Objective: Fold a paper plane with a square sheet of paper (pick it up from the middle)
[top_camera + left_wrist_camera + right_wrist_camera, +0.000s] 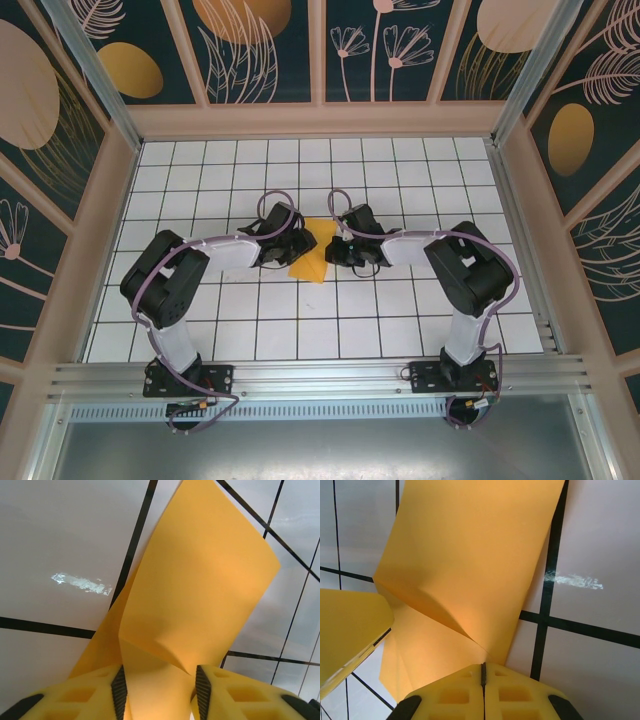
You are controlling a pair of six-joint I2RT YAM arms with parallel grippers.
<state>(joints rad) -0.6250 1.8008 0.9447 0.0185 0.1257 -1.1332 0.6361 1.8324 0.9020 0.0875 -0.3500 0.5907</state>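
Yellow moulded fingers of the right gripper (483, 669) are pressed together, pinching the near edge of the thin, matte orange-yellow square sheet of paper (470, 555), which rises directly ahead of the fingertips. The left gripper (160, 682) stands narrowly parted, with ribbed black pads (119, 692) either side of a paper flap, not clamped on it.

Progress: early. The paper is folded over in layers, with clear creases but no dart shape. The sheet is partly raised off the glossy white, black-lined grid tabletop (60, 540), between both grippers. More folds are yet to be made.

Right claw (483, 667) shut, left (160, 680) perhaps ajar
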